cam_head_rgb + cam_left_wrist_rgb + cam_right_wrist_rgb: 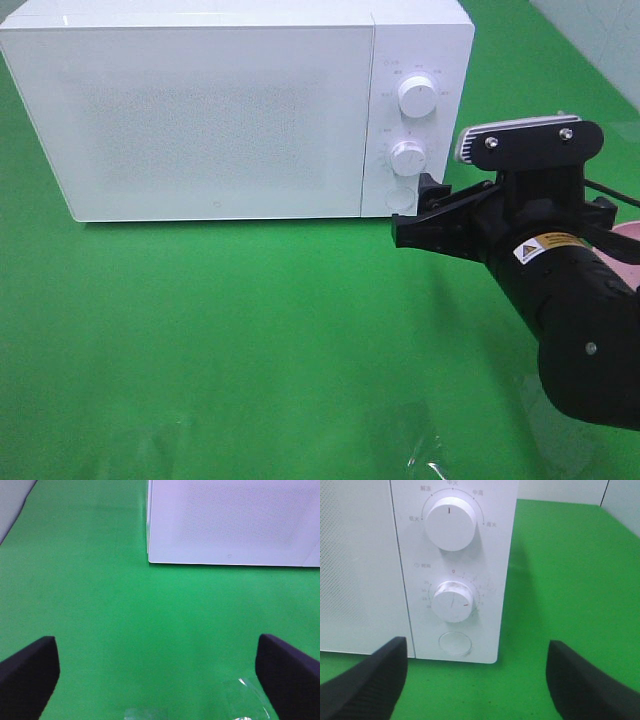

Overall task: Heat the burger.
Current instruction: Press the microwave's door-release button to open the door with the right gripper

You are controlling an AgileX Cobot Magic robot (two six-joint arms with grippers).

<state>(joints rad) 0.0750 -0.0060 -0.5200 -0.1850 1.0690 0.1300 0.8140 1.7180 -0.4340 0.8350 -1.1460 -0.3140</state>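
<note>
Black housing of the right arm (580, 320) is seen closest in the high view, with the right gripper (420, 210) carried up to the control panel of the white microwave (200, 110). Its jaws are spread wide and nothing is held between them. The left gripper (157, 680) is likewise fully spread and empty, held high over the green cloth (220, 340) in front of the oven.

The burger is not to be seen in any view. The microwave door (190, 120) is shut, and only a pink edge (625, 245), perhaps a plate, is glimpsed behind the right arm, so whether the burger is inside or hidden there cannot be told.

The step in hand is judged to be work at the panel. The jaws are lined up low, about level with the round button (455, 643) under the timer dial (451, 602). A straight, gentle press on that button, or a closing of the jaws around the dial, is probably called for next.

Crumpled clear film (430, 465) lies on the cloth at the near edge. A pale wall (590, 40) is seen behind the table.
</note>
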